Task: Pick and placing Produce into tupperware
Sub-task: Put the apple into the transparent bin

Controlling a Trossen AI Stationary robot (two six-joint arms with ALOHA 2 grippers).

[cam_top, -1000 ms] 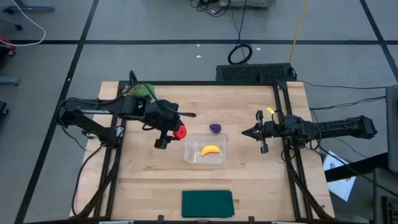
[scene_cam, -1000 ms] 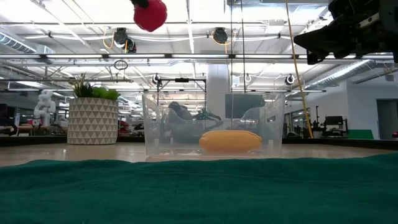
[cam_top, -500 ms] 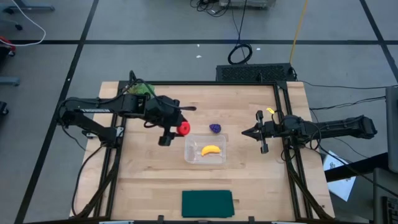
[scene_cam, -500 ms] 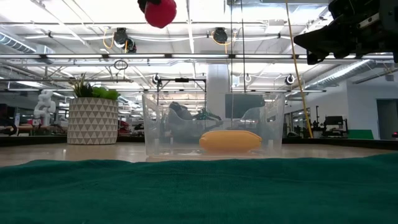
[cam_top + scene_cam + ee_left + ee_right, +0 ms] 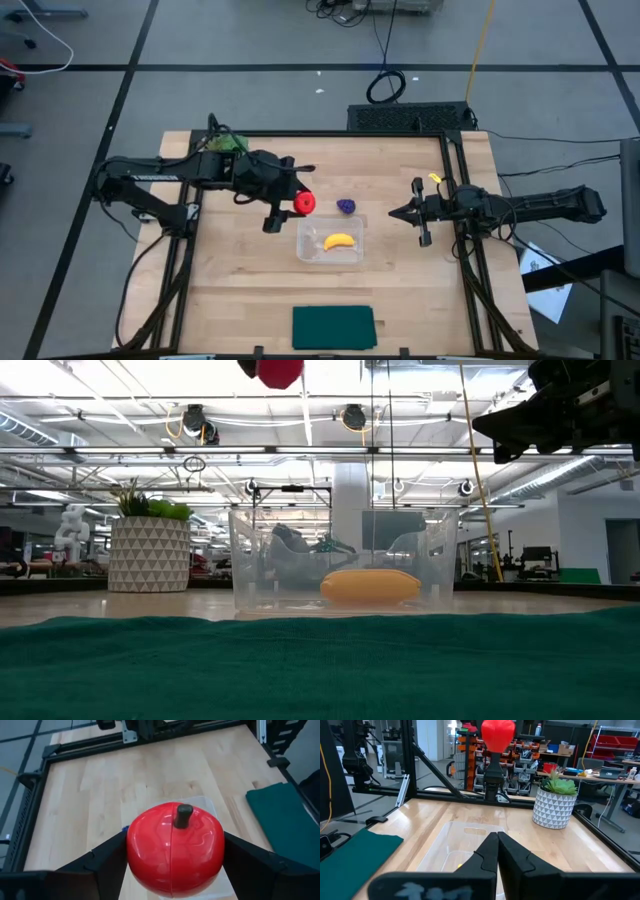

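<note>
My left gripper (image 5: 299,204) holds the round red fruit (image 5: 175,847), high above the table, just left of the tupperware's far-left corner. The clear tupperware (image 5: 330,240) rests on the table's middle with the yellow banana (image 5: 340,241) lying on its floor; the low view shows both, tupperware (image 5: 345,560) and banana (image 5: 370,586). The dark purple piece (image 5: 346,205) lies on the wood just beyond the tupperware's far wall. My right gripper (image 5: 393,213) hovers shut near the table's right edge, pointing left; its fingers (image 5: 490,851) meet. My left gripper pinches the red fruit between its two fingers, one finger (image 5: 107,857) on each of its sides (image 5: 137,845). The fingers slant down from the table's left. The fruit is lifted clear, with its dark stem (image 5: 183,815) pointing toward the wrist camera.
A green plant in a white patterned pot (image 5: 228,146) stands at the far-left corner. A dark green cloth (image 5: 333,327) lies flat at the near edge. Black frame rails (image 5: 455,200) border the table. Bare wood lies between the tupperware and the cloth.
My left gripper has carried the red fruit toward the table's right, closer to the tupperware, and a little upward, still holding it. The right arm has kept still.
</note>
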